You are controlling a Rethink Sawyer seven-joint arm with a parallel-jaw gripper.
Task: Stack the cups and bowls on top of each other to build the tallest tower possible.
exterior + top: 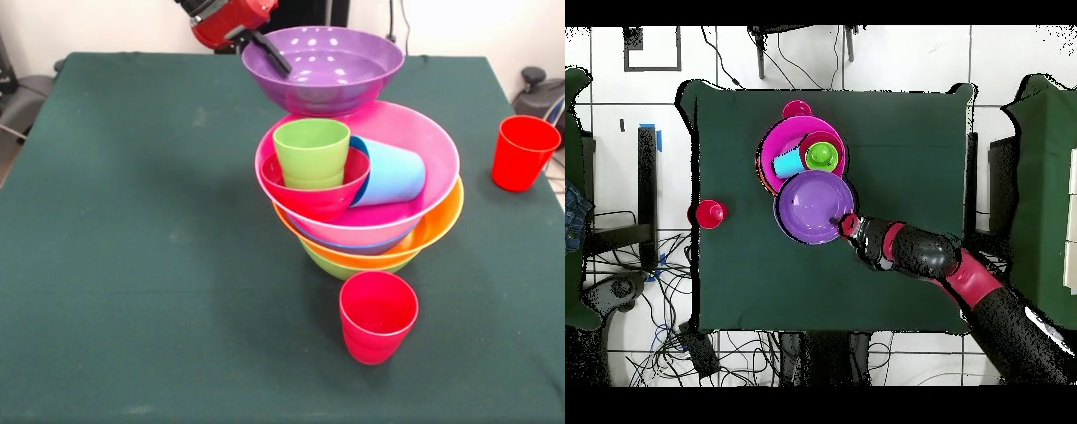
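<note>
The hand (265, 49) is clamping the purple bowl (323, 69) by its rim, carrying it above the tower (362, 212); next it likely needs centring and lowering.

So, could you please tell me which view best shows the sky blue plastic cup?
The front view: the sky blue plastic cup lies tilted inside the big pink plastic bowl. In the overhead view much of its side shows, but smaller.
</note>
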